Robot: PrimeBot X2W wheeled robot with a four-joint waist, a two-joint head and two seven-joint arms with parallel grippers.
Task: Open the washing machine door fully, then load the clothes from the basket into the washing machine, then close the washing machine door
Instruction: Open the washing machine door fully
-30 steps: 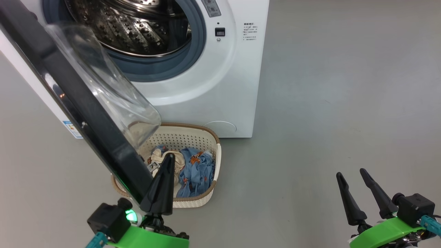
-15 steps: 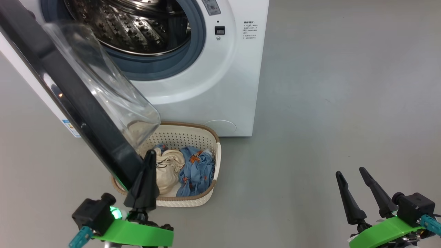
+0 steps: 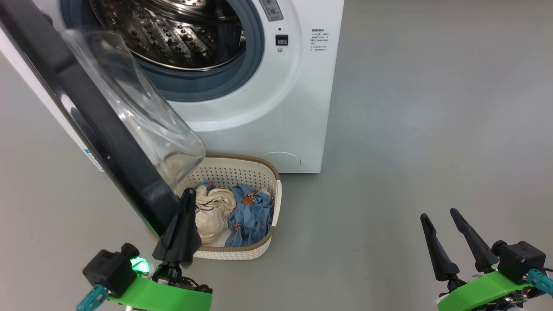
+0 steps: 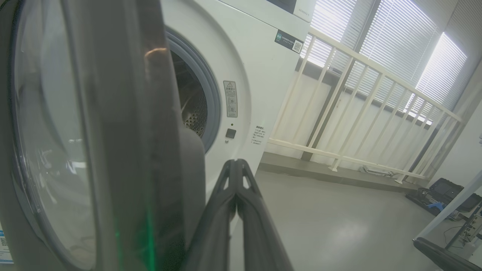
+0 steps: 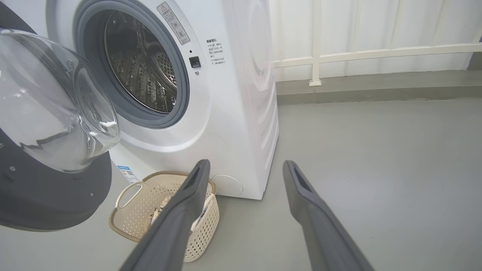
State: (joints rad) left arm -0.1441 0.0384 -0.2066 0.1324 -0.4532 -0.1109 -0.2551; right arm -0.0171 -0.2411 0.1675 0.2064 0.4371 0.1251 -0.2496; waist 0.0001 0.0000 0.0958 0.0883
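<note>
The washing machine (image 3: 268,103) stands at the top with its steel drum (image 3: 173,30) exposed. The washing machine door (image 3: 86,112) hangs open toward me, its glass bowl (image 3: 138,108) above the basket's left end. The cream basket (image 3: 263,252) sits on the floor against the machine and holds the clothes: a cream garment (image 3: 211,211) and a light-blue printed one (image 3: 250,216). My left gripper (image 3: 189,192) is shut and empty, right beside the door's lower edge and over the basket's left side; I cannot tell whether it touches the door (image 4: 113,131). My right gripper (image 3: 438,213) is open, low at the right, far from the basket (image 5: 135,210).
Bare grey floor (image 3: 410,129) spreads to the right of the machine. A white railing (image 4: 339,98) with blinds behind it runs along the wall past the machine. Some dark equipment (image 4: 444,192) lies on the floor at the far right of the left wrist view.
My left gripper has moved left from above the clothes to the door's lower edge, staying shut. The camera shifted slightly. The right arm is still.
</note>
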